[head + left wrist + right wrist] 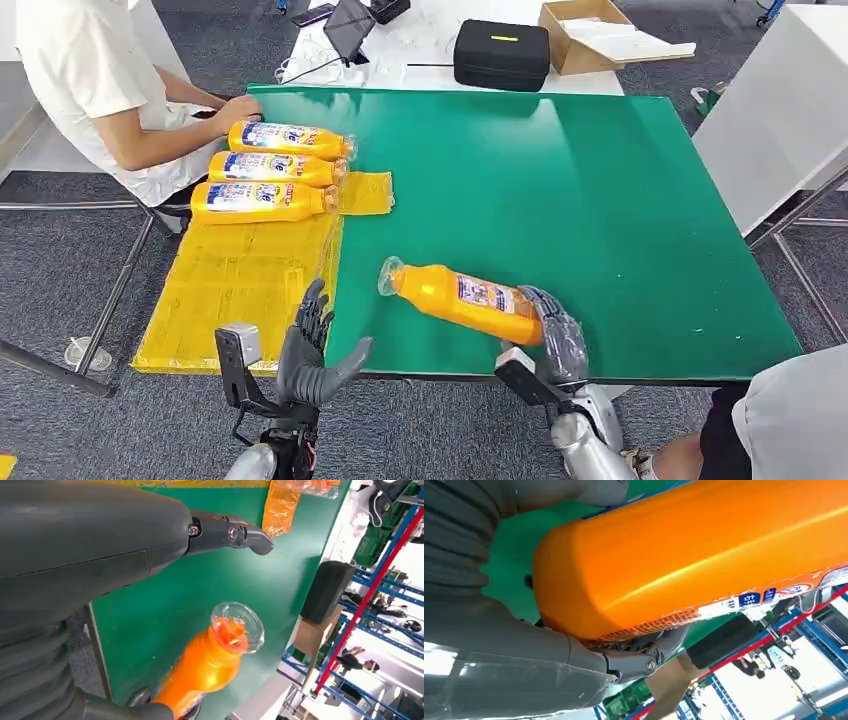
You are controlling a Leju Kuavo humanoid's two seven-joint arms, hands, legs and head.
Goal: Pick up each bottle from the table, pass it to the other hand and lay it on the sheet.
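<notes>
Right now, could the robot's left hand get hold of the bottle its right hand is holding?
Probably yes: the left hand is open, and bare green table lies between it and the bottle.

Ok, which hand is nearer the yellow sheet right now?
Left. The left hand hovers open at the yellow sheet's near corner; the right hand is off to the side over the green table, gripping the orange bottle.

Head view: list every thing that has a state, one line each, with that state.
Left hand: open, fingers spread, holds nothing.
Right hand: grips the base of the orange bottle.
Orange bottle: held, clear cap toward the left hand.
Three bottles: lying side by side on the yellow sheet.
Black case: closed.
</notes>
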